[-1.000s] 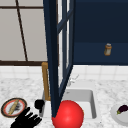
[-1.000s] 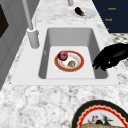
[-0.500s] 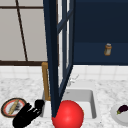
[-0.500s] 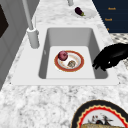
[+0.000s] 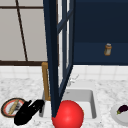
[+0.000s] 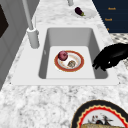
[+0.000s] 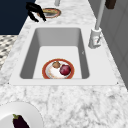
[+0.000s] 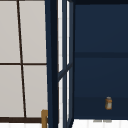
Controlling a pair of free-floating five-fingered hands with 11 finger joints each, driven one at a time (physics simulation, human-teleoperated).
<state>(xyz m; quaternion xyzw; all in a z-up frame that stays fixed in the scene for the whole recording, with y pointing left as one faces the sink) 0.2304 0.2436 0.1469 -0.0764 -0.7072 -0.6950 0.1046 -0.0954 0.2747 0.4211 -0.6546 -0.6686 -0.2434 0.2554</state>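
Note:
My left hand (image 5: 27,113) hovers at the sink's front left corner, fingers relaxed and holding nothing. In the left side view the same hand (image 6: 110,58) hangs over the sink's front rim with its fingers drooping towards the basin. The right side view puts this hand (image 7: 35,10) beside a patterned plate (image 7: 51,12). In the sink (image 6: 50,37) lies a red-rimmed plate (image 6: 76,67) that carries a dark red round fruit (image 6: 62,55) and a brownish lump (image 6: 71,63). A red sphere (image 5: 68,115) shows low in the front view, before the sink.
A dark blue cabinet door (image 5: 58,50) stands open above the sink, with a small jar (image 5: 107,49) on a shelf inside. The faucet (image 6: 31,32) rises at the back. An eggplant (image 5: 123,108) lies on a white plate (image 5: 117,118) at the right. The patterned plate (image 5: 6,106) holding bread lies at the left.
The left hand has crept slightly upward by the sink's corner. Nothing else has moved.

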